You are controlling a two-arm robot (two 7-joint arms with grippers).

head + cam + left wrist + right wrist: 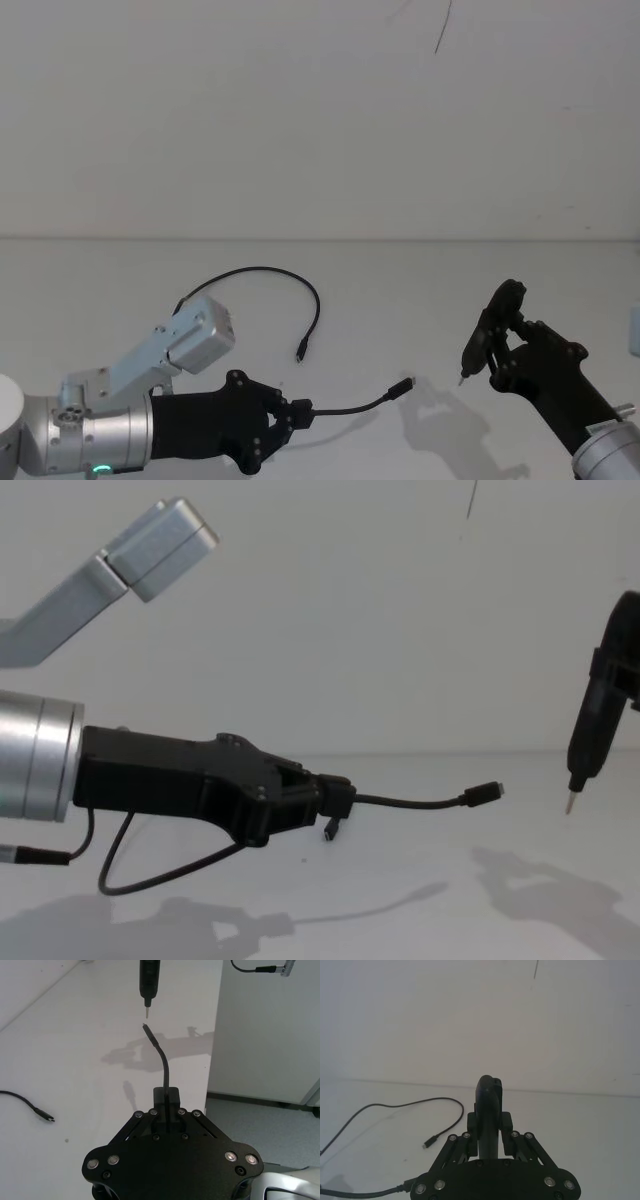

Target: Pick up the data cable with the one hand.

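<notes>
Beyond the left gripper (300, 412), the slack of the data cable (165, 1074) curves in a loop over the white table (450, 280), its far plug (300, 352) lying flat on the surface. The left gripper is clenched on the cable close to its other end. Right of that gripper a short stretch juts out through the air, its free plug (485, 792) off the table. Farther right again, the right gripper (503, 345) clasps a slim black tool (590, 740), metal tip down, apart from the free plug.

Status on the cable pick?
Left gripper shut on data cable, plug end off the table. Right gripper shut on slim tool, tip clear of plug. Nothing in the way.
</notes>
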